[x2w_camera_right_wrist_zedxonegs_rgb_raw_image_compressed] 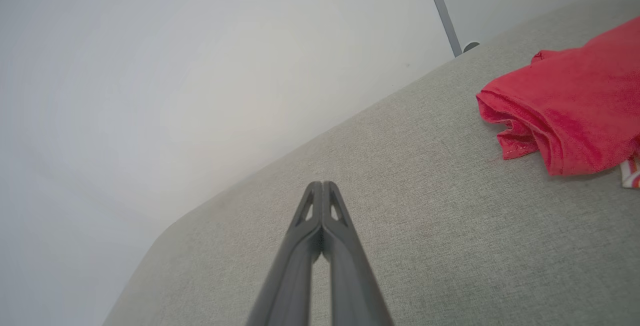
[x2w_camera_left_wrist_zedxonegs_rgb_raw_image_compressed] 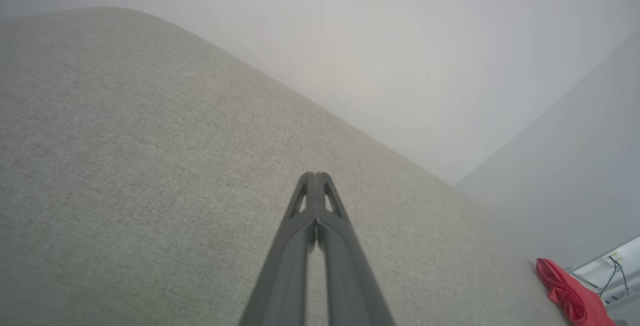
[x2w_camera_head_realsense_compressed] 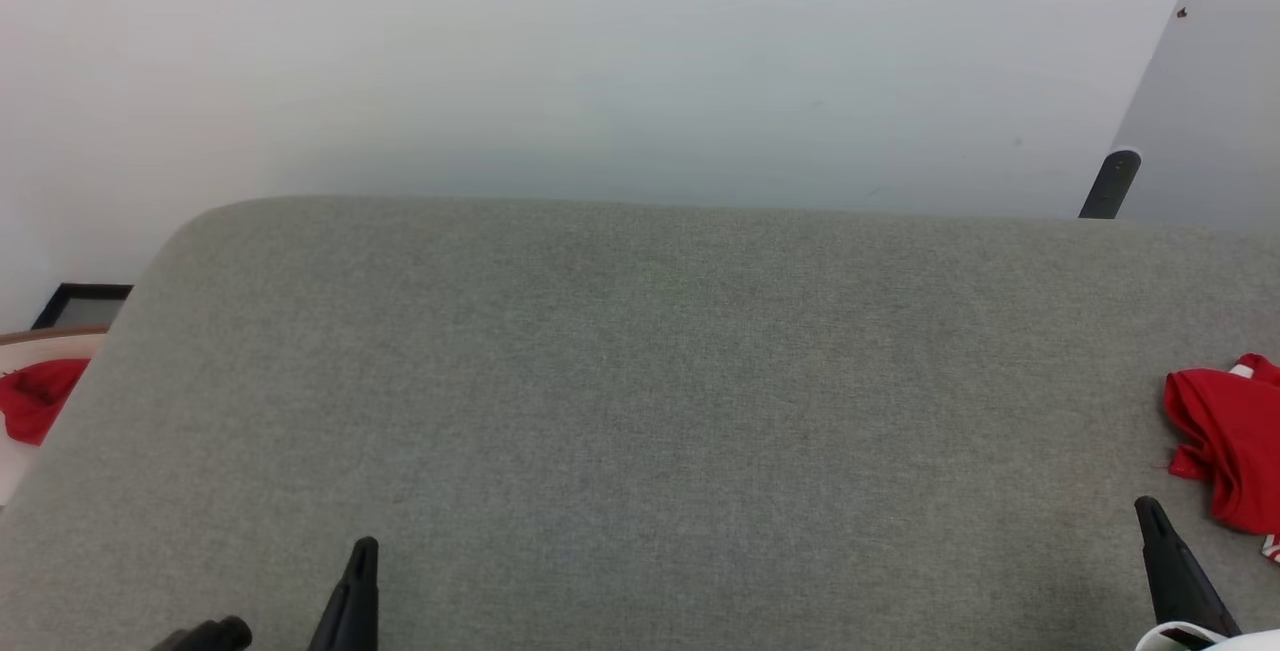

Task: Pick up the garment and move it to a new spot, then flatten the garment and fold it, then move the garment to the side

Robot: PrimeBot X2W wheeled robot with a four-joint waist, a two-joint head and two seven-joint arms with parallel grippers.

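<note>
Resting bunched: garment (x2w_camera_right_wrist_zedxonegs_rgb_raw_image_compressed: pixel 575 110) | left pincer (x2w_camera_left_wrist_zedxonegs_rgb_raw_image_compressed: pixel 316 176), right pincer (x2w_camera_right_wrist_zedxonegs_rgb_raw_image_compressed: pixel 322 185) closed, empty | head view: red cloth (x2w_camera_head_realsense_compressed: pixel 35 396) far-left

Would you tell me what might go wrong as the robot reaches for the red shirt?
The garment lies bunched near the grey surface's right edge; a pull might drag it off. The right gripper and left gripper are shut, so would only push cloth. Another red cloth beyond the left edge invites confusion.

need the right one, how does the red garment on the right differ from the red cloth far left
The garment lies on the grey cushion; the red cloth sits off it, beyond its left edge. The garment shows white and striped trim; the red cloth looks plain. Both are red and crumpled.
</note>
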